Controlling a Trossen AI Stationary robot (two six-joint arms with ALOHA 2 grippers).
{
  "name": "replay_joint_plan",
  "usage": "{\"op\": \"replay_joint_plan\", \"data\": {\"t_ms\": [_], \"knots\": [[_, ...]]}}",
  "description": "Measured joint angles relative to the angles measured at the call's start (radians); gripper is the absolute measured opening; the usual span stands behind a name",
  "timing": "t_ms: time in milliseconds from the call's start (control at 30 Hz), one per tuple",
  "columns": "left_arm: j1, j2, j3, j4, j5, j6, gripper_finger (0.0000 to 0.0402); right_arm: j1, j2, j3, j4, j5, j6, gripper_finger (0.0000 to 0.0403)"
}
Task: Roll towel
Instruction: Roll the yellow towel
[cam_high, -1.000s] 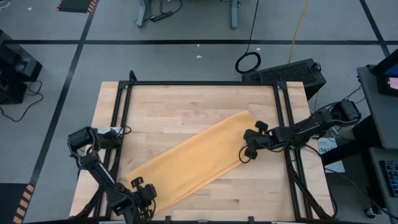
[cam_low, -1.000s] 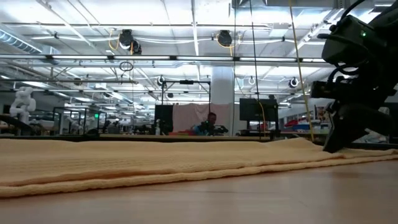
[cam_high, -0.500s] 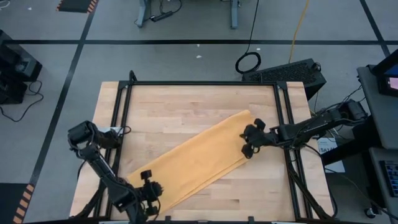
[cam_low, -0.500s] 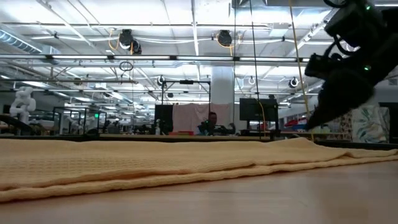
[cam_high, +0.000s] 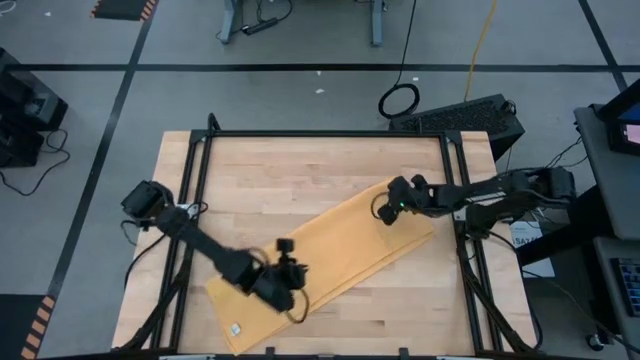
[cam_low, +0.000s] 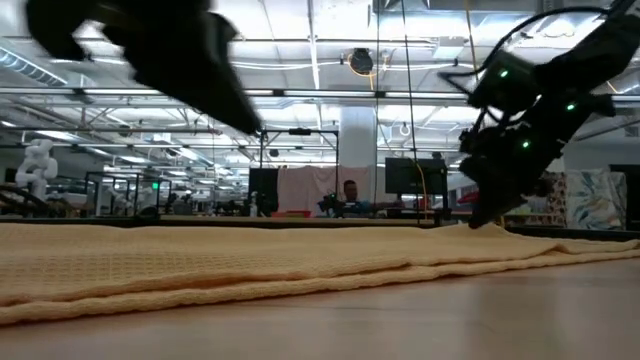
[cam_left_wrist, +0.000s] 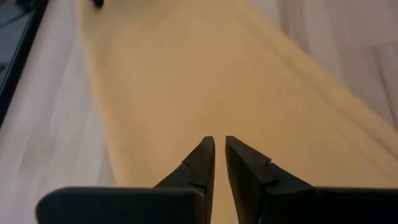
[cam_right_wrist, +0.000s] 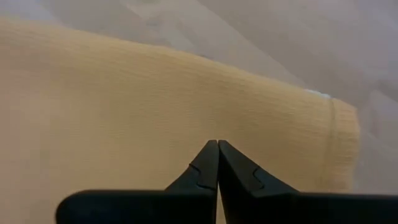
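The mustard-yellow towel lies flat and slantwise on the wooden table, from the near left to the far right, with a lengthwise fold along its near side. My left gripper hangs shut above the towel's middle part, well clear of it; only a thin slit shows between its fingers. My right gripper is shut, and its tips are low over the towel's far right end. The right wrist view shows that end's hem ahead of the shut fingers. My right gripper points its shut fingers slanting down at the top face of the towel's far right end. I cannot tell whether the tips touch the cloth. The towel lies flat there.
Black frame rails run along the table's left, right and far sides. Bare wood lies beyond the towel at the far left. A small label sits on the towel's near left end. A person shows far behind the table.
My left gripper has risen from the towel's near left end and swung right and toward the far edge, over the towel's middle. My right gripper has lifted off the towel's near right edge and gone toward the far edge, onto the towel's far right end.
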Motion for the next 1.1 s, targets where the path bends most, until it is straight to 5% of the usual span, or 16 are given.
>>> {"op": "replay_joint_plan", "data": {"t_ms": [267,767,1100], "knots": [[0.216,0.0,0.0,0.158,0.185,0.321,0.0047,-0.184,0.201,0.115,-0.012,-0.046,-0.168,0.0],[0.336,0.0,0.0,0.193,0.242,0.378,0.0047,-0.386,0.5,0.474,-0.016,-0.054,-0.549,0.0],[0.327,0.0,0.0,0.194,0.242,0.374,0.0047,-0.296,0.392,0.555,-0.328,-0.099,-0.427,0.0]]}}
